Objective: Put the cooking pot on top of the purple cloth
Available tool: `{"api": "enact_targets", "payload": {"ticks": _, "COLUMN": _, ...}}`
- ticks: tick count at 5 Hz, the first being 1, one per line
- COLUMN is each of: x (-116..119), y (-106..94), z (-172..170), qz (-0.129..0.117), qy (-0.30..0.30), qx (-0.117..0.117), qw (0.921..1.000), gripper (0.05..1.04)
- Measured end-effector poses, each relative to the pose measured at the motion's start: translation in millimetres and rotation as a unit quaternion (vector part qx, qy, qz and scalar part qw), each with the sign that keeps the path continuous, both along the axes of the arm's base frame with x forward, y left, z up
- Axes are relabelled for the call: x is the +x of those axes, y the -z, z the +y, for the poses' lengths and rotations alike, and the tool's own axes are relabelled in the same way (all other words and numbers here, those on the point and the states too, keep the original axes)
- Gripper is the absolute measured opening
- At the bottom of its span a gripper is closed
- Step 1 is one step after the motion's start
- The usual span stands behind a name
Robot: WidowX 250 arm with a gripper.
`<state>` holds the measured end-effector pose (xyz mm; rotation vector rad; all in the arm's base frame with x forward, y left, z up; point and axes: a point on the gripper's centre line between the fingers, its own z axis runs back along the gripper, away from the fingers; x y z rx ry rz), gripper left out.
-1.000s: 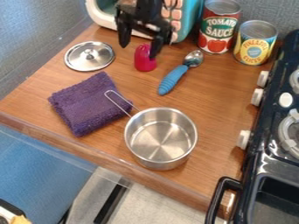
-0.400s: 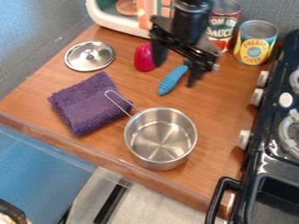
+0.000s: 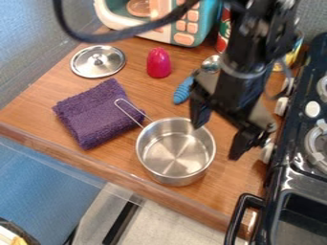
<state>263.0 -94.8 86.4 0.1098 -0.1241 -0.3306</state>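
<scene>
A wooden surface [image 3: 220, 194] seen at a slant from above, with my black arm coming in from the top right. My gripper [image 3: 219, 137] hangs open above the right side of a steel cooking pot [image 3: 176, 158], its two fingers spread wide with nothing between them. One finger overlaps the pot's rim in the view; the other is to the right of the pot. I cannot tell whether either one touches it

The pot stands upright on the surface, near the front edge. It is beside the folded purple cloth [image 3: 96, 115], with its body off the cloth and its thin wire handle reaching left over the cloth's right side

Behind the cloth lies a round metal lid [image 3: 98, 61], knob up. To its right stands a rounded, deep pink object [image 3: 158, 62], then a spoon with a blue handle [image 3: 182, 91], partly hidden by my arm. At the back are a teal and white toy microwave [image 3: 185, 26] and two cans, a red one [image 3: 223, 32] and a yellow one [image 3: 296, 50], both mostly behind my arm. A black toy stove [image 3: 287, 174] with white knobs runs along the right
</scene>
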Motion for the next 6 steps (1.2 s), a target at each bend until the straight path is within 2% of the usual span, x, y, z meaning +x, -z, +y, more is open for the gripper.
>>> {"api": "enact_targets", "payload": {"ticks": 1, "x": -6.4, "y": 17.6, "z": 1.4, "qz": 0.012, "qy": -0.007, "qx": 0.003, "qw": 0.9999, "gripper": 1.001}}
{"api": "enact_targets", "payload": {"ticks": 3, "x": -3.2, "y": 46.9, "z": 5.2, "qz": 0.03, "qy": -0.016, "qx": 0.026, "qw": 0.9991, "gripper": 0.967}}
{"api": "enact_targets", "payload": {"ticks": 5, "x": -5.0, "y": 50.8, "z": 4.9, "qz": 0.03, "qy": -0.008, "qx": 0.023, "qw": 0.9992, "gripper": 0.381}}
{"api": "enact_targets", "payload": {"ticks": 6, "x": -8.1, "y": 52.1, "z": 4.8, "qz": 0.037, "qy": -0.005, "qx": 0.021, "qw": 0.9991, "gripper": 0.161}}
